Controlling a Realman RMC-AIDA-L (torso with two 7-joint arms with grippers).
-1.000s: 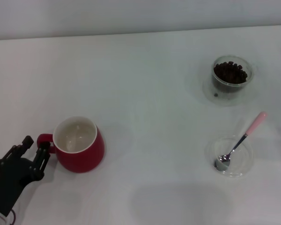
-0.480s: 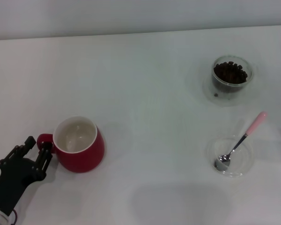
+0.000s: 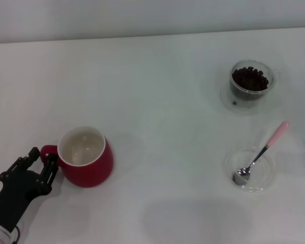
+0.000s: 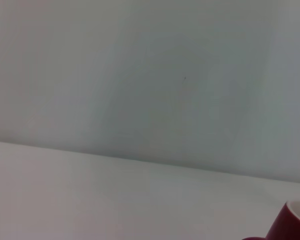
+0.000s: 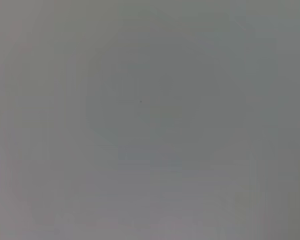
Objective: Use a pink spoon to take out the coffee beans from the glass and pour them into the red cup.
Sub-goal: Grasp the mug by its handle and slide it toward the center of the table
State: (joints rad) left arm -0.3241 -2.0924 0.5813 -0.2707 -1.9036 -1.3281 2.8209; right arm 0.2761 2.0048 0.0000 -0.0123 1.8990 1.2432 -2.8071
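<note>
The red cup (image 3: 86,161) stands at the near left of the table, white inside and holding nothing, its loop handle turned toward my left gripper (image 3: 43,156). That gripper is open, with one black finger on each side of the handle; I cannot tell whether they touch it. An edge of the red cup (image 4: 293,224) shows in the left wrist view. At the far right is the glass (image 3: 250,84), full of coffee beans (image 3: 249,78). The pink spoon (image 3: 261,153) rests with its bowl in a shallow clear dish (image 3: 246,184) at the near right. My right gripper is out of view.
One loose bean (image 3: 234,102) lies on the wide clear base beside the glass. The white table (image 3: 162,101) runs back to a pale wall. The right wrist view is a blank grey field.
My left gripper has come down slightly and narrowed its opening, staying at the cup's handle. The cup, glass and spoon have not moved.
</note>
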